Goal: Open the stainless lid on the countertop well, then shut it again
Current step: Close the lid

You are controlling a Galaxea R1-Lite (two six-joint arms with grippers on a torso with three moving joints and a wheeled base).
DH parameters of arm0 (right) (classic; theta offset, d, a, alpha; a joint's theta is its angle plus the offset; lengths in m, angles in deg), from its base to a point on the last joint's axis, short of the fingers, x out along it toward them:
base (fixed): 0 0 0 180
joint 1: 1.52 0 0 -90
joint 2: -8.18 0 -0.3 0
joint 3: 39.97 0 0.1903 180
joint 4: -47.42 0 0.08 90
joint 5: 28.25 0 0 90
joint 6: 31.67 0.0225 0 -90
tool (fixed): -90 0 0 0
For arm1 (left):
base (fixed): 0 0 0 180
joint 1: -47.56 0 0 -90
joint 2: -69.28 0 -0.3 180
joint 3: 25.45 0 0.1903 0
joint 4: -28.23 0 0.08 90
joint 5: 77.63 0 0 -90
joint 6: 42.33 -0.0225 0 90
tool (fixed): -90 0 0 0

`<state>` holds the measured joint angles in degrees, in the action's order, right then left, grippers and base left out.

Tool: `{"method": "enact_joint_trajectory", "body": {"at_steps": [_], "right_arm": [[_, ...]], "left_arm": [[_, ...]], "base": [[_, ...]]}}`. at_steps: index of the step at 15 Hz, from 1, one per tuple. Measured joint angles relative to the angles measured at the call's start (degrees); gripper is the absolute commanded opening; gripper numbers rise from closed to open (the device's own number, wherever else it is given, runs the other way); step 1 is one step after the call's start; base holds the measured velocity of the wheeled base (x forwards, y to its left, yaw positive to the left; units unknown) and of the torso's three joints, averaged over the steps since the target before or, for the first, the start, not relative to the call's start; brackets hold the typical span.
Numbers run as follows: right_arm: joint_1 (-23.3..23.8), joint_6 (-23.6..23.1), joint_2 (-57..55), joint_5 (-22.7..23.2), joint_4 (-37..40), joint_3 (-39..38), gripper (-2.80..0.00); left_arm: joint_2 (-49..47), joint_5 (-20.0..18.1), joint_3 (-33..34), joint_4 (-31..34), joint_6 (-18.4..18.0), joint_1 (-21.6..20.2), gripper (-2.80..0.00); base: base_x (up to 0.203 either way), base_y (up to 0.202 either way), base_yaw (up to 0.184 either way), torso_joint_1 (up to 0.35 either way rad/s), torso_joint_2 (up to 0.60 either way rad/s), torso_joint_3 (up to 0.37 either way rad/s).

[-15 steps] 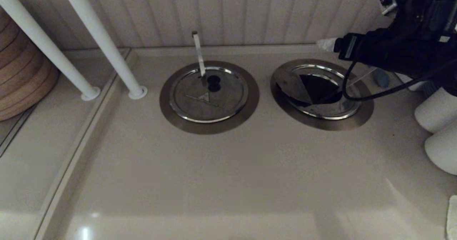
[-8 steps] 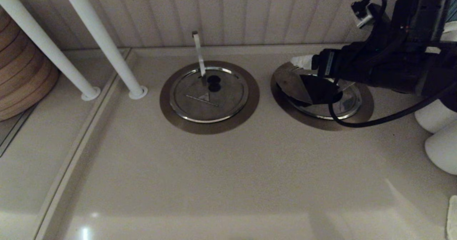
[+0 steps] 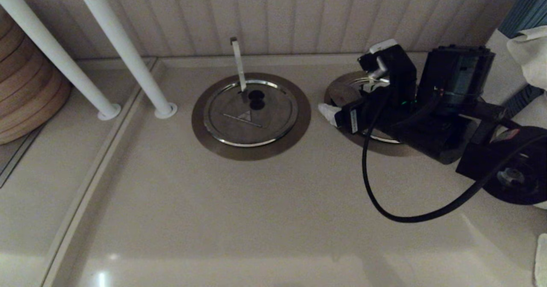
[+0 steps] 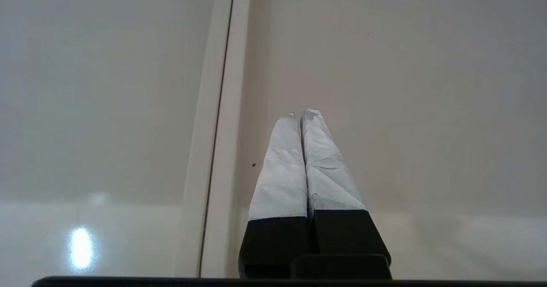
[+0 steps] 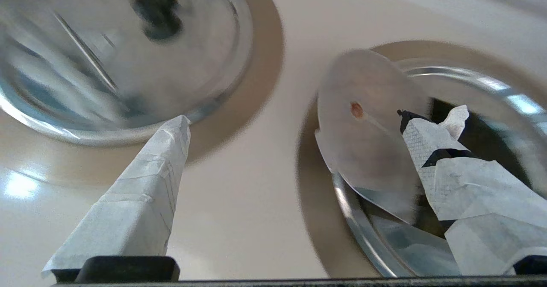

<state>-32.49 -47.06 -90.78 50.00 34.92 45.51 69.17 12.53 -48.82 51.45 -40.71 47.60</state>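
Over the countertop well on your right, the right gripper is hovering with fingers spread (one beside the tilted stainless lid, which is propped up inside the well's rim).

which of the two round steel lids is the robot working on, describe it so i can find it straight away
On the beige countertop by the ribbed wall, two round wells sit side by side in wide metal collars. Take the one under the right gripper, whose fingers are spread apart. Its stainless lid is tipped up, showing its plain underside over the dark countertop well; the twin lid lies flat and closed, showing a black knob.
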Motion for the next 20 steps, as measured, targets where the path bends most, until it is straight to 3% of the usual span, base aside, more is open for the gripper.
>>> {"method": "enact_joint_trajectory", "body": {"at_steps": [4, 8, 14, 20], "right_arm": [[-3.51, -6.81, -0.98, -5.91, -5.88, -3.68, 0.00], [-3.52, -7.57, -2.14, -6.93, -5.98, -3.77, 0.00], [1.08, -8.29, -7.10, -6.96, -8.75, -0.08, 0.00], [2.84, -8.39, -8.70, -6.94, -8.86, 1.34, 0.00]], "left_arm": [[0.00, -0.02, 0.00, 0.01, 0.02, -0.02, -2.80], [0.00, -0.01, 0.00, 0.02, 0.02, -0.02, -2.80], [0.00, -0.01, 0.00, 0.02, 0.02, -0.05, -2.80], [0.00, 0.00, 0.00, 0.00, 0.01, -0.05, -2.80]], "base": [[0.000, 0.000, 0.000, 0.000, 0.00, 0.000], [0.000, 0.000, 0.000, 0.000, 0.00, 0.000], [0.000, 0.000, 0.000, 0.000, 0.00, 0.000], [0.000, 0.000, 0.000, 0.000, 0.00, 0.000]]}}
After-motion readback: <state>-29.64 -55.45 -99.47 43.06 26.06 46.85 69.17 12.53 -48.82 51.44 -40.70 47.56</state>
